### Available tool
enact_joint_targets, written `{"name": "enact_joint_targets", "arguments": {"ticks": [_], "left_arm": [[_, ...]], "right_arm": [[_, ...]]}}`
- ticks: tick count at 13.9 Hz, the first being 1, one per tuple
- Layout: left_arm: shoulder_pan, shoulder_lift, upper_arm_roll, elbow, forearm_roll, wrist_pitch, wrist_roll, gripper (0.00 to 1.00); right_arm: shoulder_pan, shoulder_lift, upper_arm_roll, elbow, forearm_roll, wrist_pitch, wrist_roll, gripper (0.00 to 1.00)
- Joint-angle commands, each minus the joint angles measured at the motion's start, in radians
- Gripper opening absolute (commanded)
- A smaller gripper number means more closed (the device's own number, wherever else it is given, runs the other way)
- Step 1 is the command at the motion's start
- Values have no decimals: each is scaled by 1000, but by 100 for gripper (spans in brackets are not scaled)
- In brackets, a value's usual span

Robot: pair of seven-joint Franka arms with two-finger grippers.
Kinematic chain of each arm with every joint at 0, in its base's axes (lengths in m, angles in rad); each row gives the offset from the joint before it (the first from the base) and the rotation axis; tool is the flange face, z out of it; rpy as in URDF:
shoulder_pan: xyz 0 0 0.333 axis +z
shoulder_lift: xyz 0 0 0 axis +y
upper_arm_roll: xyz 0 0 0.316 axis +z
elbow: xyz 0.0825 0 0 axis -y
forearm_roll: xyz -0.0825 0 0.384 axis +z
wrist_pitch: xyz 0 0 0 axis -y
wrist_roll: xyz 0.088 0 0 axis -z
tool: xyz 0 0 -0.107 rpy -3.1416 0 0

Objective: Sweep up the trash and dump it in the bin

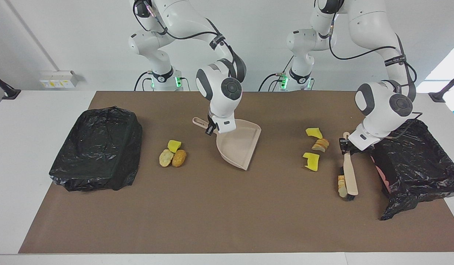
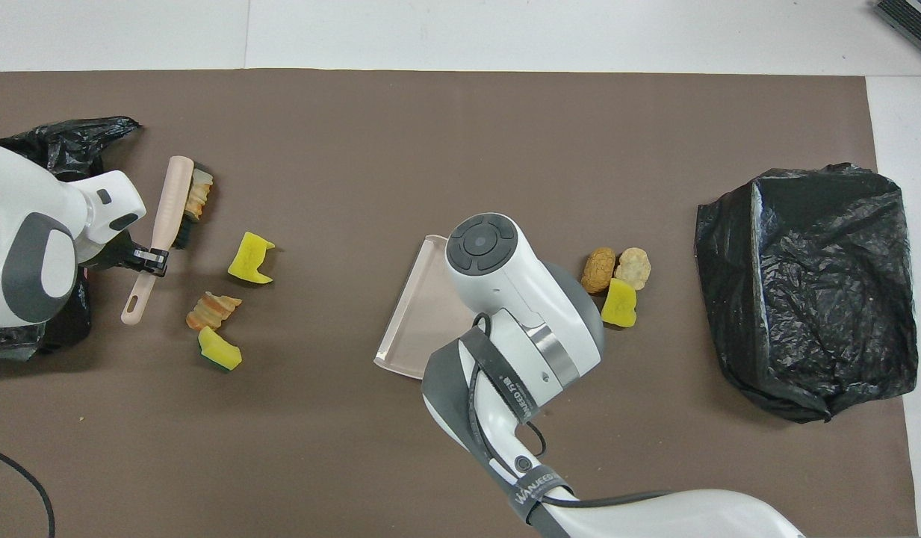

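My right gripper (image 1: 211,129) is shut on the handle of the beige dustpan (image 1: 238,145), which tilts with its lip down on the brown mat; my arm covers much of the dustpan (image 2: 415,314) in the overhead view. My left gripper (image 1: 344,145) is shut on the handle of a beige brush (image 1: 349,173). A tan trash lump (image 1: 342,186) lies against the bristles. Two yellow wedges (image 1: 313,132) (image 1: 311,161) and a bread chunk (image 1: 321,144) lie between brush and dustpan. A yellow wedge (image 1: 174,145) and two tan lumps (image 1: 166,157) (image 1: 179,158) lie between the dustpan and the bin.
A bin lined with a black bag (image 1: 98,147) stands at the right arm's end of the mat. A second black bag (image 1: 414,165) sits at the left arm's end, right beside the brush and my left gripper (image 2: 150,258). White table surrounds the mat (image 1: 227,221).
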Motion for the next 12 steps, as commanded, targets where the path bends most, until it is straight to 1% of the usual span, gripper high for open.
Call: {"name": "enact_joint_targets", "arguments": {"ticks": [1, 2, 4, 5, 6, 7, 8, 9, 12], "left_arm": [[-65, -59, 5, -89, 4, -23, 0, 0], [-101, -69, 3, -106, -5, -24, -3, 0], [-165, -98, 5, -155, -91, -23, -15, 0], [-205, -109, 5, -170, -120, -21, -59, 0], [-263, -118, 5, -183, -125, -23, -139, 0], [-308, -141, 5, -215, -127, -15, -205, 0], [-345, -153, 3, -241, -146, -10, -259, 0], [-386, -170, 5, -253, -192, -10, -294, 0], [-503, -193, 5, -279, -278, -10, -386, 0]], "right_arm": [[-2, -1, 3, -2, -17, 20, 25, 0], [-2, -1, 3, -2, -16, 22, 36, 0], [-2, -1, 3, 0, -16, 17, 37, 0], [1, -3, 0, 0, -22, -1, 43, 0], [15, -9, 0, 1, -58, -33, 83, 0], [59, -13, 0, 3, -122, -52, 153, 0], [71, -22, 1, 0, -146, -49, 190, 0], [71, -24, 3, -6, -146, -34, 201, 0], [73, -29, 3, -20, -146, -21, 203, 0]]}}
